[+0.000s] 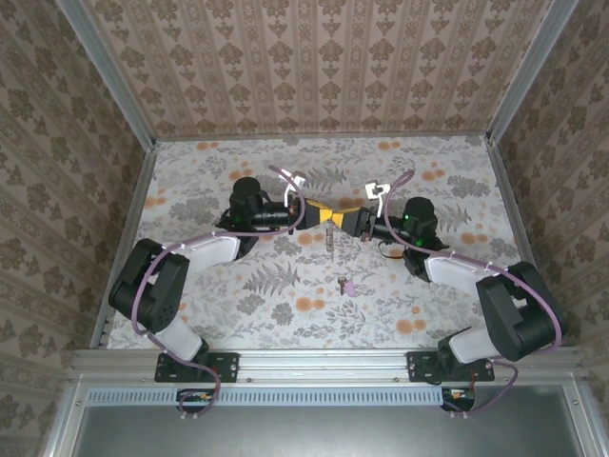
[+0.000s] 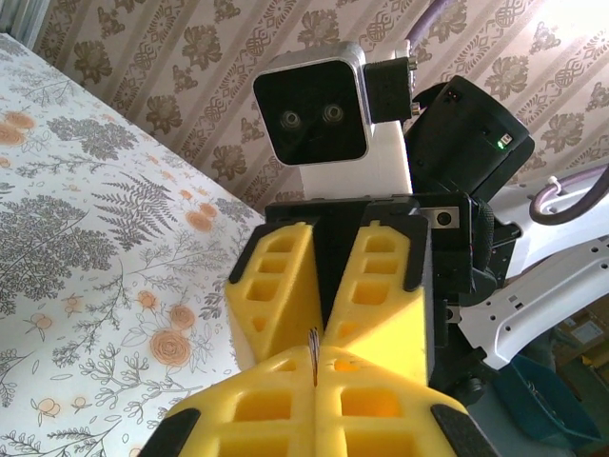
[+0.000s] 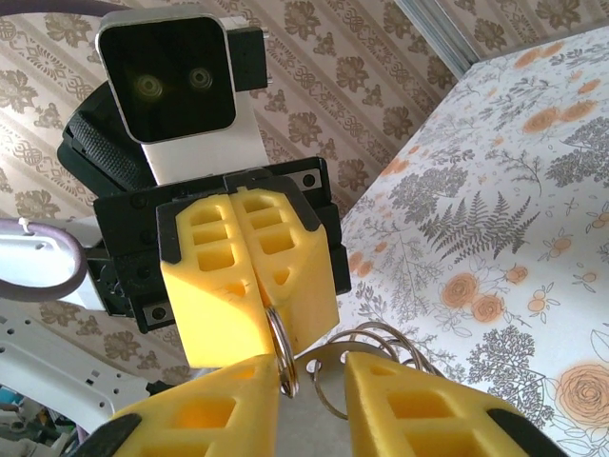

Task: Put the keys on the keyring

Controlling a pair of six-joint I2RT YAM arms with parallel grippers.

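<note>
My two grippers meet tip to tip above the middle of the table. My left gripper (image 1: 312,215) (image 2: 315,360) is shut on the rim of a silvery split keyring (image 3: 284,350), seen edge-on as a thin dark line (image 2: 312,347). My right gripper (image 1: 345,220) (image 3: 315,369) has its fingers narrowly apart, and a flat silvery key head (image 3: 324,354) with two holes fills the gap from pad to pad. More ring coils (image 3: 395,335) lie behind it. A silvery key (image 1: 330,236) hangs below the fingertips. A small key with a pinkish-purple head (image 1: 348,285) lies on the table nearer the arm bases.
The floral tabletop (image 1: 285,314) is walled on three sides with patterned paper. Metal corner rails (image 1: 133,190) run along its left and right edges. The arm bases (image 1: 190,362) stand at the near edge.
</note>
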